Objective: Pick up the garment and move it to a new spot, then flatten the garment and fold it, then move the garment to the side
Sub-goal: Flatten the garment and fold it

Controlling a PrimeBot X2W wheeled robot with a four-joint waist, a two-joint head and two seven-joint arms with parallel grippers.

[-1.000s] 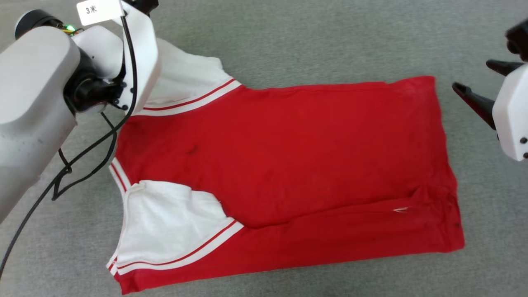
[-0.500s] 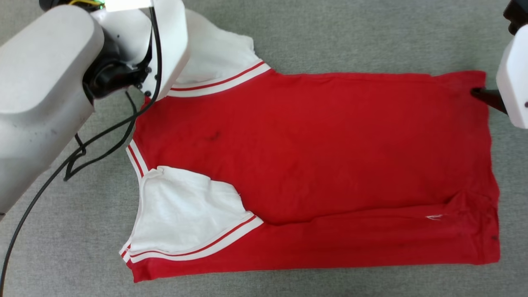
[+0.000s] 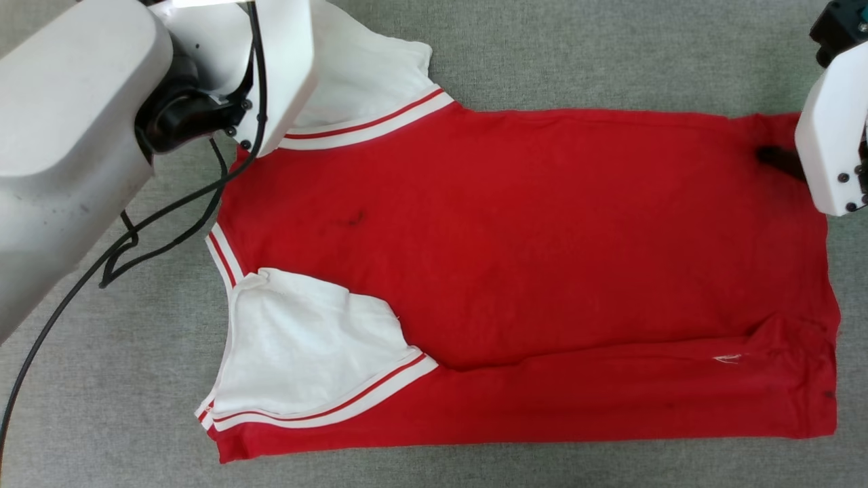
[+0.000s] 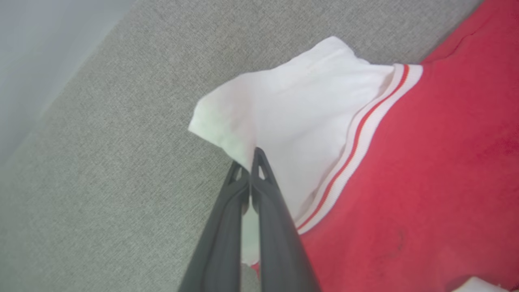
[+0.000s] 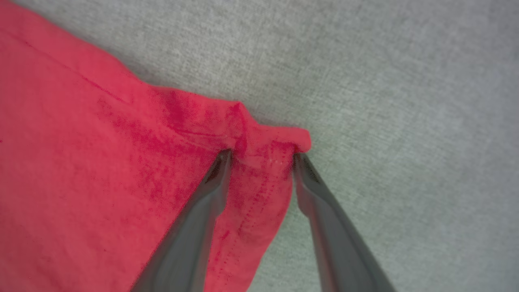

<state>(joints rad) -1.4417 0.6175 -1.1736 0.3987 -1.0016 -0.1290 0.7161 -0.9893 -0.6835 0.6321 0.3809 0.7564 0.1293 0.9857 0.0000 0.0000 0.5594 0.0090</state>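
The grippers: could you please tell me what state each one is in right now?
Left gripper: shut on the garment, at its white sleeve.
Right gripper: open, fingers astride its red hem corner.

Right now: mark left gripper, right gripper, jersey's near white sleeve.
left gripper (image 4: 248, 162), left wrist view, between fingertips shut on far white sleeve (image 4: 292, 109)
right gripper (image 5: 262, 156), right wrist view, between its spread fingertips
near white sleeve (image 3: 305, 352), head view, panel's middle

You're looking at the garment (image 3: 542, 237) in solid red, its sleeves (image 3: 305, 352) white with red-and-white striped trim, on a flecked grey fabric surface (image 3: 576, 54).
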